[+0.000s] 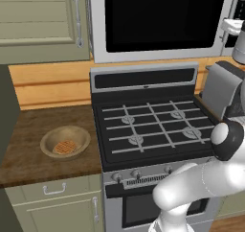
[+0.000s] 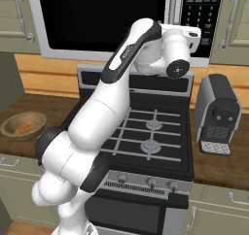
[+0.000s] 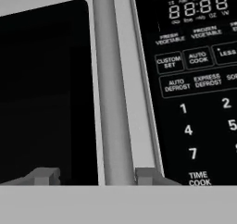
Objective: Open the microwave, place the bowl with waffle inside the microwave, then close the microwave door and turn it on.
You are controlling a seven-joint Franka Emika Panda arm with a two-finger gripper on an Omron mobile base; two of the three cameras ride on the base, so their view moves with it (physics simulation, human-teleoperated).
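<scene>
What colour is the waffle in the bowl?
Orange-brown with a grid pattern, waffle; best in the left base view.

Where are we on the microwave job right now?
Nothing finished: the microwave door is shut. In hand: the gripper straddles the door handle, fingers either side. Left: open it, move the bowl with waffle off the counter, close, start.
</scene>
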